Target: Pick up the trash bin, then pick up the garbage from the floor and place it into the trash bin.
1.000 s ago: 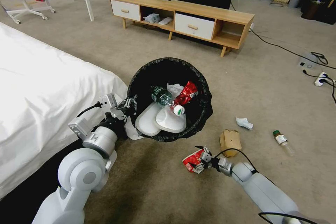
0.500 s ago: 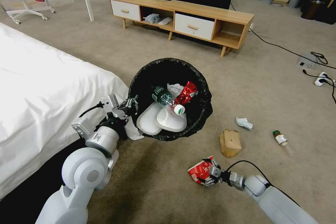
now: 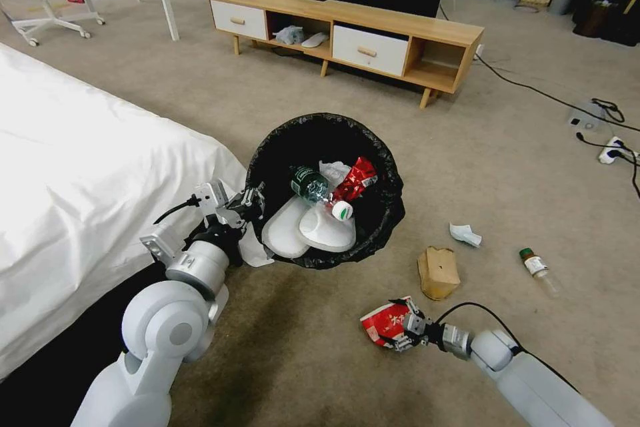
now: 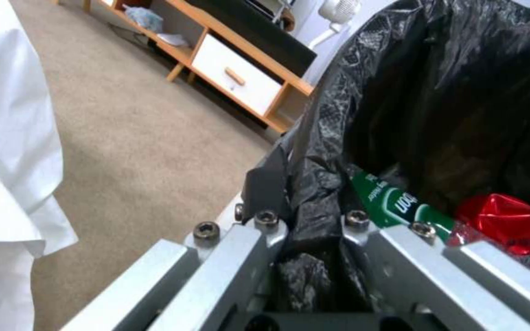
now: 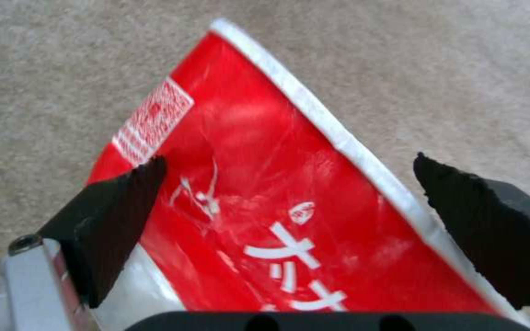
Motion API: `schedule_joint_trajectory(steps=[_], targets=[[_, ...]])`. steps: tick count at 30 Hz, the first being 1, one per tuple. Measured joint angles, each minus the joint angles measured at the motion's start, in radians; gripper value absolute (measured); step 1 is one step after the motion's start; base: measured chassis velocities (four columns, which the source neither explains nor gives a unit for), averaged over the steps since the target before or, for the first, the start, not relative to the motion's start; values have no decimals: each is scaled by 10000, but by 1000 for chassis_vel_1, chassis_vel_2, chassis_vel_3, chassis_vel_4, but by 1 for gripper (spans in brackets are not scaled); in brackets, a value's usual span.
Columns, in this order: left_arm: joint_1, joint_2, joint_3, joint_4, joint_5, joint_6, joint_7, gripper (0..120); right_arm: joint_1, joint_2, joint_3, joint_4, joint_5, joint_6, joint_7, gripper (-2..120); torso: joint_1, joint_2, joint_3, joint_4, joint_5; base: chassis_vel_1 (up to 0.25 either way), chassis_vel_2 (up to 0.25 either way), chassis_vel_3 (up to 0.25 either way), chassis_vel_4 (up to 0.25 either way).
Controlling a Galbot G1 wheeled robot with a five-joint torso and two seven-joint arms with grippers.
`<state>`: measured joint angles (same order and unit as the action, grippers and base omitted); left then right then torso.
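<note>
The trash bin (image 3: 313,140), lined with a black bag, hangs tilted beside the bed. My left gripper (image 3: 250,203) is shut on its rim, with the liner (image 4: 449,92) pinched between the fingers (image 4: 265,184). Inside lie a green-labelled bottle (image 3: 310,181), a crushed red can (image 3: 357,177), a tissue (image 3: 333,169) and white slippers (image 3: 313,230). Low over the carpet, my right gripper (image 3: 403,327) is open around the flattened red-white paper cup (image 3: 383,323); the cup (image 5: 277,207) spans the gap between both pads. A brown paper bag (image 3: 438,272), a white scrap (image 3: 465,235) and a bottle (image 3: 539,270) lie on the floor.
The white bed (image 3: 80,167) fills the left side. A low wooden cabinet (image 3: 347,27) stands behind the bin. Cables and a power strip (image 3: 610,150) lie at the far right. Open carpet stretches between the bin and the cabinet.
My right gripper has drawn back toward me and slightly right, and the paper cup came with it. The bin and left arm shifted only slightly.
</note>
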<state>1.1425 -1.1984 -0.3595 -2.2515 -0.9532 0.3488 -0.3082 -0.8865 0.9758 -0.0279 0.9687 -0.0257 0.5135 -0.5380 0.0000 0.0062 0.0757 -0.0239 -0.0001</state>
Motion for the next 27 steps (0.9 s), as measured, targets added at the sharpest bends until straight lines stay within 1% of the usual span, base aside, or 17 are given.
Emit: schedule_joint_trajectory(steps=[7,21,27], targets=[[-107,16,19,88,-21,0,10,3,-229,-347,244,673,350,-145,-2,100,0,0,0,0,1,0,0,0,0],[-133,41,37,115,-43,-1,20,3,-462,-535,268,1247,490,-281,13,100,0,0,0,0,1,0,0,0,0],[-114,8,47,102,-35,-1,20,3,-492,-538,205,1280,522,-337,29,100,0,0,-1,0,0,0,0,0,0]])
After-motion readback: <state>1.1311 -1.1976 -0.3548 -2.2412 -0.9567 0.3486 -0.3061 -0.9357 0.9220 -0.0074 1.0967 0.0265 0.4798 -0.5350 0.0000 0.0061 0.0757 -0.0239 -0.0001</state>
